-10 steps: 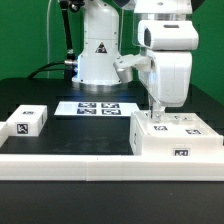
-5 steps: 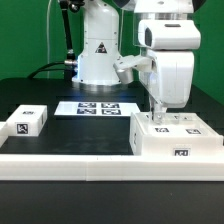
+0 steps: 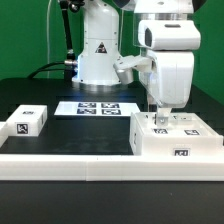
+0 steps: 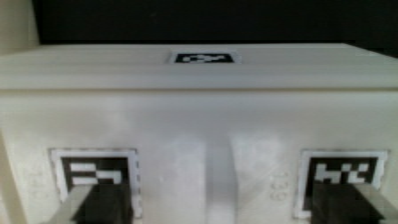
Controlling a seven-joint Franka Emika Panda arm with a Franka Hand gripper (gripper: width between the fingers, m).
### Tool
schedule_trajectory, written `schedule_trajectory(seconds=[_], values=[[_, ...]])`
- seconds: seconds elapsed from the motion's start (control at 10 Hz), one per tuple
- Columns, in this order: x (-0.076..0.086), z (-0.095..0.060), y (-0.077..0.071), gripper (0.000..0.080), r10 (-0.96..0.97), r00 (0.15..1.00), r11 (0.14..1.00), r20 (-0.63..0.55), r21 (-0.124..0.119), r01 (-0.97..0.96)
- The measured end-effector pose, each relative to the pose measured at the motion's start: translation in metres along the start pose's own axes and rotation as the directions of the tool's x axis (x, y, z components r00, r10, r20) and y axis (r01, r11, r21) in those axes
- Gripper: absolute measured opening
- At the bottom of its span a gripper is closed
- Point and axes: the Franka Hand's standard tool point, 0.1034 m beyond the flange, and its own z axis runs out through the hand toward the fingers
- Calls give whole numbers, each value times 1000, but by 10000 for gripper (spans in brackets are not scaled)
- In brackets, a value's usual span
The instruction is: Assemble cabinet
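Cabinet box [image 3: 178, 145], white, tagged: sitting at the exterior view's right against the near border rail [image 3: 60, 160], likely for bracing, while the gripper [image 3: 158, 119], fingers [image 4: 98, 206] spread and clasping nothing, is hovering over its top, probably having just released a part.

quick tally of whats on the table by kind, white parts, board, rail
large white box: 1
small white block: 1
marker board: 1
border rail: 1
total: 4

The marker board [image 3: 98, 108] between block [image 3: 27, 122] and cabinet box [image 3: 175, 140].
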Motion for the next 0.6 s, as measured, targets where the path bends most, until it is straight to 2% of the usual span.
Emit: schedule_trajectory(seconds=[0.1, 0.2, 0.3, 0.5, 0.6], values=[[0, 0, 0, 603, 0, 1000, 1000, 0, 0, 0], [0, 0, 0, 751, 0, 1000, 1000, 0, 0, 0], [0, 0, 0, 784, 0, 1000, 1000, 0, 0, 0], [0, -2, -1, 797, 20, 1000, 1000, 1, -2, -20], [-1, -9, -6, 797, 54, 999, 999, 6, -7, -54]])
